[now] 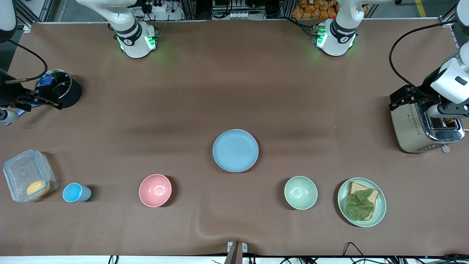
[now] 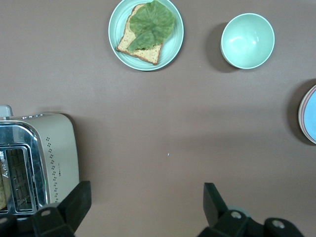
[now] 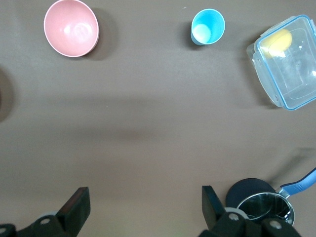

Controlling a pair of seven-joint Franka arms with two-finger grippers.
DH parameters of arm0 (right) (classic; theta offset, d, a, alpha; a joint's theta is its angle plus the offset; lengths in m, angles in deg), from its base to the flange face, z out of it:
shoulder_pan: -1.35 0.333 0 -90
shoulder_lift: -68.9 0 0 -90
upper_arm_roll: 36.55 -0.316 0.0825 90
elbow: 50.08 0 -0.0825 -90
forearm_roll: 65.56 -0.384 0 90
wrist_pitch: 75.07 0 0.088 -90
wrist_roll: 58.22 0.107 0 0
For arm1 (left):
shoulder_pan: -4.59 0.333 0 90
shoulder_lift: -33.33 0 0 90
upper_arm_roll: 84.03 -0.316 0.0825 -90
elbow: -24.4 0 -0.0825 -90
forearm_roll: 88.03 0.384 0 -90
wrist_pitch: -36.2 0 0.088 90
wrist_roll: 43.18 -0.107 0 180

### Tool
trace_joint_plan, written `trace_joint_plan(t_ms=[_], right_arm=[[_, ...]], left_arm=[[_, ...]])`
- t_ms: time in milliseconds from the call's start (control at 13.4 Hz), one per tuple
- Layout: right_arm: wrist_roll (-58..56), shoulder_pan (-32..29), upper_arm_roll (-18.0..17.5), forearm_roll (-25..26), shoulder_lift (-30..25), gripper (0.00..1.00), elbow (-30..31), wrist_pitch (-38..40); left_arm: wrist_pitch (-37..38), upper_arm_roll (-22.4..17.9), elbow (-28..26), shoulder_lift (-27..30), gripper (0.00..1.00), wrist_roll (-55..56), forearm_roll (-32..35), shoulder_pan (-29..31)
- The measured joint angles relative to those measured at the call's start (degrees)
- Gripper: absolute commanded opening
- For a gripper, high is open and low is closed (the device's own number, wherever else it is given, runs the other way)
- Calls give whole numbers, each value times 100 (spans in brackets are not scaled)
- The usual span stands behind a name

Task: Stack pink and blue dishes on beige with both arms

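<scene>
The light blue plate point(image 1: 235, 150) lies flat at the middle of the table. In the left wrist view its edge point(image 2: 311, 116) shows a pink rim point(image 2: 300, 114) directly beneath it, so the blue plate rests on the pink one. The beige plate is hidden. My left gripper point(image 1: 401, 99) point(image 2: 143, 202) hangs open and empty over bare cloth beside the toaster. Over the right arm's end of the table, my right gripper point(image 1: 40, 99) point(image 3: 142, 205) is also open and empty, next to a pot.
A toaster point(image 1: 425, 128) stands at the left arm's end, and a steel pot point(image 1: 58, 88) on a black stand at the right arm's end. Along the front lie a clear box point(image 1: 27, 176), blue cup point(image 1: 75, 192), pink bowl point(image 1: 155, 190), green bowl point(image 1: 301, 192) and green plate point(image 1: 381, 205) with bread.
</scene>
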Motion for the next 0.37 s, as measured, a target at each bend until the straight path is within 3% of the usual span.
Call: trace_joint_plan(t_ms=[373], right_arm=[[5,0,-5,0,0,100,28,9]], left_arm=[[0,0,2,-12,100,0,0,2]])
